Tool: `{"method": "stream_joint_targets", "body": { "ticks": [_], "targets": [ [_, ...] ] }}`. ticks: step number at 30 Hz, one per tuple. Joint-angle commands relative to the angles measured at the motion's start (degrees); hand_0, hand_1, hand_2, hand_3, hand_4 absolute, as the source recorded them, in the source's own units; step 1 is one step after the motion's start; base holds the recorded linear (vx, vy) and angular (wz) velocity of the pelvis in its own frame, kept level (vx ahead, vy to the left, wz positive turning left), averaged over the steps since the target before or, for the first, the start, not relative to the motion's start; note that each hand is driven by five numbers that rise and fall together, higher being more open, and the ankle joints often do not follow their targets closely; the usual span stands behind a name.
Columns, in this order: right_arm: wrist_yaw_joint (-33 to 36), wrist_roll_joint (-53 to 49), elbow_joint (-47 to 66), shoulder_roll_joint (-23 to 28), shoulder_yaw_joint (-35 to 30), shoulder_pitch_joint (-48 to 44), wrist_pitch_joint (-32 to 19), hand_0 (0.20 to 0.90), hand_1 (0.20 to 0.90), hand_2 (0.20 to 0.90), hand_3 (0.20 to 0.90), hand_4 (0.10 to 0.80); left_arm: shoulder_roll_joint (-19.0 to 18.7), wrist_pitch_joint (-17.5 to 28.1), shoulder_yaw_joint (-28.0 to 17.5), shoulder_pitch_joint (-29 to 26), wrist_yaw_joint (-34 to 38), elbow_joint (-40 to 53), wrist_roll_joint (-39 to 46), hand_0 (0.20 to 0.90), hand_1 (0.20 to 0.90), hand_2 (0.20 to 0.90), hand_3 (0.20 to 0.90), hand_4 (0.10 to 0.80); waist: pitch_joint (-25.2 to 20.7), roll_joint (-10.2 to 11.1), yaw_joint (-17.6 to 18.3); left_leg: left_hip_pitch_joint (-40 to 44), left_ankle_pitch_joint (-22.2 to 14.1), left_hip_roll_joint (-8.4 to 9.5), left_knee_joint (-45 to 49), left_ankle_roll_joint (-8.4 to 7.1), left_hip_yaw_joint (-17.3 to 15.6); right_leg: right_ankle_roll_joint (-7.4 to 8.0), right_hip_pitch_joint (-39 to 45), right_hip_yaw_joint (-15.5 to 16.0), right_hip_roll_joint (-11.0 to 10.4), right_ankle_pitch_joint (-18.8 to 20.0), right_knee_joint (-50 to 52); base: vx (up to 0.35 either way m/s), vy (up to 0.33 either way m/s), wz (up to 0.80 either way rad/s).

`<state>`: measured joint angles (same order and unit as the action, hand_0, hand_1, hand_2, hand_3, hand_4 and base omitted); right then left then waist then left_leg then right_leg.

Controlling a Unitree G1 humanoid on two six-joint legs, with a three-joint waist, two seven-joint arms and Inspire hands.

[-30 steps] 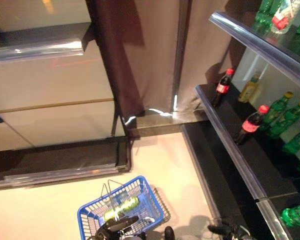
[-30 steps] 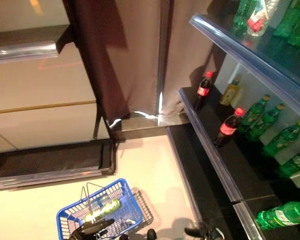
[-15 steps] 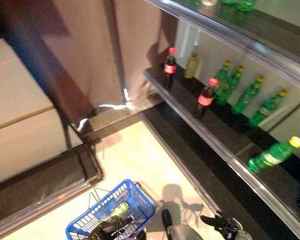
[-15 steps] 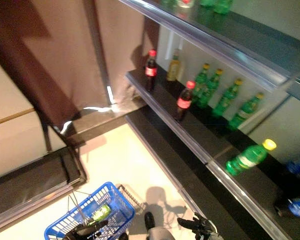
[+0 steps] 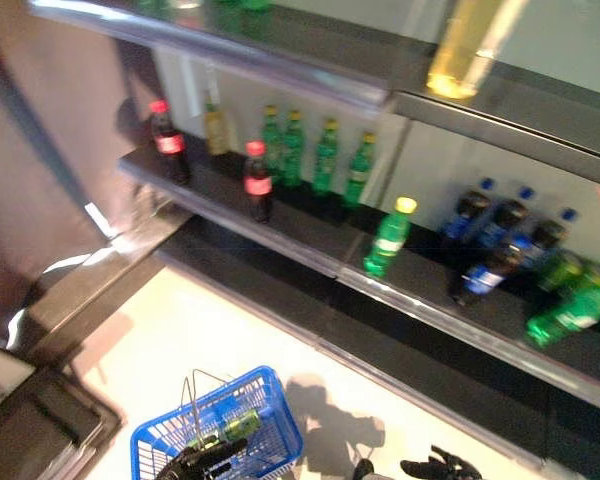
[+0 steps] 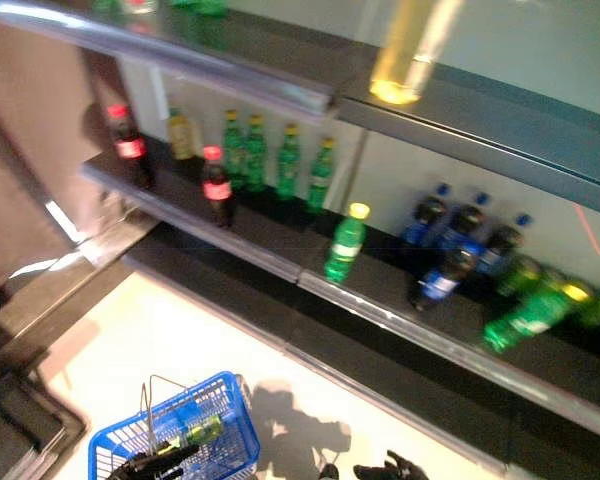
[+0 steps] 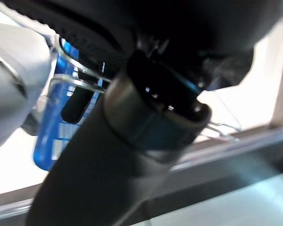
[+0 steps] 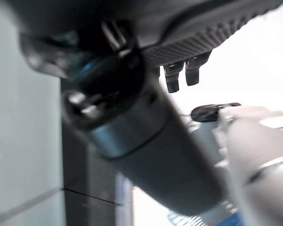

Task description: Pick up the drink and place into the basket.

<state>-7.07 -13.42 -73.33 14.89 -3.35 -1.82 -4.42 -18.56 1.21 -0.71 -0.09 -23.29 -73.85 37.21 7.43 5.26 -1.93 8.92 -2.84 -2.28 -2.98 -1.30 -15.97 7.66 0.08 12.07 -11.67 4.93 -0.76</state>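
- Two red-capped dark cola bottles (image 5: 166, 142) are standing at the upper left of the frame, on the left end of the lower shelf (image 5: 310, 255); the second one (image 5: 257, 180) is standing nearer the shelf's front edge.
- One yellowish bottle (image 5: 216, 130) is standing just right of the first cola bottle, against the back wall.
- Four green bottles with yellow caps (image 5: 314, 152) are standing in a row at the upper centre, behind the second cola bottle.
- One more green bottle (image 5: 388, 237), yellow-capped, is standing alone at the centre, near the shelf's front edge.
- About four dark bottles with blue caps (image 5: 500, 236) are grouping at the centre right; the exact count cannot be told.
- One green bottle is standing at the far right, with green cans behind it; their number cannot be told.
- One blue basket (image 5: 280, 425) with wire handles is hanging from the left hand at the lower left, above the pale floor (image 5: 200, 330); one green drink (image 5: 226, 431) is lying inside it.
- The left hand (image 5: 202, 462) is showing at the bottom edge, directly below the drink and over the basket's near rim; the left wrist view is showing its fingers curling around a wire handle.
- The right hand (image 5: 438, 466) is showing at the bottom edge right of centre, well apart from the basket, its fingers spreading apart and holding nothing.
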Motion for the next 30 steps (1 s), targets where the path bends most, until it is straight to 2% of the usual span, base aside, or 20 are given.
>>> {"method": "stream_joint_targets", "body": {
  "ticks": [1,3,5,9,12,16,19,21,22,23,24,26,27,29,30],
  "targets": [
    [0.9,-0.7,-2.3,2.7,-0.6,-2.0,0.8,0.9,0.9,0.9,0.9,0.8,-1.1,4.1,-2.5,-6.4,-4.2,4.0,1.5,0.3,0.3,0.3,0.2,0.1,-0.9,-1.9,0.6,-2.3,-0.7,-0.25,-0.2,0.79,6.8,2.58,-1.4,-2.5,-2.4,3.6,0.2,-0.067,-0.213,-0.23],
    [0.4,0.9,-2.2,2.9,0.1,-1.8,1.1,0.9,0.9,0.9,0.9,0.8,-0.1,4.6,-2.8,-5.4,-3.0,4.8,2.4,0.3,0.3,0.3,0.2,0.1,-0.9,-1.9,0.2,-2.7,-0.9,0.23,0.9,0.71,10.7,2.04,-0.5,-5.1,-0.2,2.0,-0.5,-0.057,-0.199,-0.33],
    [0.5,2.0,-1.9,3.2,0.6,-1.7,1.7,0.9,0.9,0.9,0.9,0.8,0.3,4.4,-3.3,-4.4,-2.5,5.0,2.8,0.3,0.3,0.3,0.2,0.1,-1.0,-1.8,-0.3,-2.6,-1.5,0.63,1.9,0.67,12.8,1.57,0.1,-6.4,0.5,1.2,-0.6,-0.008,-0.154,-0.74],
    [0.2,0.0,-2.1,3.6,-1.0,-1.0,0.6,0.9,0.9,0.9,0.9,0.8,0.6,4.9,-2.8,-2.9,-2.4,3.3,-0.5,0.3,0.3,0.3,0.2,0.1,-1.9,-2.2,0.2,-0.7,-0.3,-0.42,-0.6,-0.26,10.2,1.16,2.5,-4.3,0.7,0.8,-2.2,0.023,-0.092,-0.42],
    [-0.5,0.3,-2.8,3.4,-1.1,0.0,-0.6,0.9,0.9,0.9,0.9,0.8,0.0,4.8,-3.1,-4.0,-2.6,2.5,0.3,0.3,0.3,0.3,0.2,0.1,-2.6,-2.7,1.4,-0.1,-0.1,-0.98,-1.5,-0.55,9.0,0.59,3.1,-4.8,1.1,-0.4,-1.7,0.051,-0.089,-0.05],
    [-1.6,0.9,-3.5,2.6,-0.1,0.4,-1.9,0.9,0.9,0.9,0.9,0.8,0.1,5.0,-2.5,-5.0,-1.4,3.4,2.1,0.3,0.3,0.3,0.2,0.1,-2.6,-3.6,2.4,0.1,0.1,-1.76,-1.2,-0.62,8.9,-0.33,2.7,-5.3,2.0,-2.5,0.9,0.029,-0.185,-0.15],
    [-1.2,-0.2,-2.7,2.0,0.9,0.1,-1.4,0.9,0.9,0.9,0.9,0.8,0.2,4.7,-2.5,-4.7,-1.1,4.2,1.2,0.3,0.3,0.3,0.2,0.1,-2.4,-4.1,2.5,-0.6,0.4,-2.77,1.3,-1.28,9.0,-1.55,2.7,-4.9,2.7,-3.5,2.2,0.006,-0.223,0.01],
    [-1.0,-0.4,-2.1,2.2,1.5,-0.4,-0.6,0.9,0.9,0.9,0.9,0.8,0.9,5.4,-1.9,-4.1,-1.1,4.7,1.5,0.3,0.3,0.3,0.2,0.1,-1.9,-4.1,2.2,-2.4,0.1,-2.73,5.7,-1.97,9.9,-2.59,3.1,-4.8,3.2,-3.6,2.1,0.005,-0.167,0.05],
    [-0.8,-0.3,-1.8,2.5,1.6,-0.7,-0.2,0.9,0.9,0.9,0.9,0.8,1.4,5.6,-1.7,-3.8,-1.4,5.0,1.8,0.3,0.3,0.3,0.2,0.1,-1.5,-4.2,1.9,-4.4,1.0,-2.57,9.3,-2.52,10.9,-3.23,3.3,-5.0,3.5,-3.7,2.0,0.014,-0.096,0.11],
    [0.2,-0.3,-1.4,2.9,1.6,-0.8,0.3,0.9,0.9,0.9,0.9,0.8,1.9,5.1,-1.4,-3.6,-1.5,6.1,1.6,0.3,0.3,0.3,0.2,0.1,-0.8,-4.8,1.4,-6.8,3.7,-3.12,11.6,-3.59,11.4,-3.85,3.7,-4.9,3.9,-3.9,2.0,0.01,-0.022,0.14],
    [0.4,-0.4,-1.4,3.0,1.6,-0.8,0.4,0.9,0.9,0.9,0.9,0.8,2.0,5.0,-1.4,-3.5,-1.5,6.2,1.5,0.3,0.3,0.3,0.2,0.1,-0.8,-4.9,1.5,-7.1,4.0,-3.29,11.8,-3.77,11.5,-3.93,3.7,-4.7,4.0,-4.0,2.1,0.033,0.064,0.29],
    [2.2,-2.2,-1.9,4.0,1.3,-1.1,1.0,0.9,0.9,0.9,0.9,0.8,2.7,4.4,-0.1,-3.7,-2.4,7.1,0.7,0.3,0.3,0.3,0.2,0.1,-0.1,-6.4,1.3,-8.6,7.4,-5.61,6.1,-5.25,9.0,-3.82,4.4,-3.4,4.3,-4.8,2.5,0.099,0.154,0.34],
    [2.6,-3.4,-2.5,4.7,0.9,-1.4,0.8,0.9,0.9,0.9,0.9,0.8,3.2,4.6,0.5,-3.6,-2.8,7.0,0.5,0.3,0.3,0.3,0.2,0.1,0.3,-7.2,1.1,-8.8,9.6,-6.21,1.2,-5.79,7.5,-3.71,5.2,-2.9,4.5,-5.6,2.5,0.182,0.176,0.56],
    [2.4,-2.8,-2.9,5.5,0.3,-1.6,0.3,0.9,0.9,0.9,0.9,0.8,3.2,5.1,0.4,-3.2,-2.8,6.4,1.2,0.3,0.3,0.3,0.2,0.1,0.9,-8.1,0.8,-11.7,12.7,-7.26,-1.7,-6.66,7.5,-4.16,6.6,-4.3,5.6,-6.9,2.0,0.244,0.195,0.67],
    [2.3,-2.7,-2.9,5.6,0.2,-1.6,0.2,0.9,0.9,0.9,0.9,0.8,3.2,5.2,0.2,-3.2,-2.8,6.2,1.2,0.3,0.3,0.3,0.2,0.1,0.9,-8.1,0.8,-11.9,12.8,-7.29,-1.7,-6.67,7.5,-4.25,6.8,-4.5,5.7,-7.1,2.0,0.227,0.2,0.23]
  ]
}}
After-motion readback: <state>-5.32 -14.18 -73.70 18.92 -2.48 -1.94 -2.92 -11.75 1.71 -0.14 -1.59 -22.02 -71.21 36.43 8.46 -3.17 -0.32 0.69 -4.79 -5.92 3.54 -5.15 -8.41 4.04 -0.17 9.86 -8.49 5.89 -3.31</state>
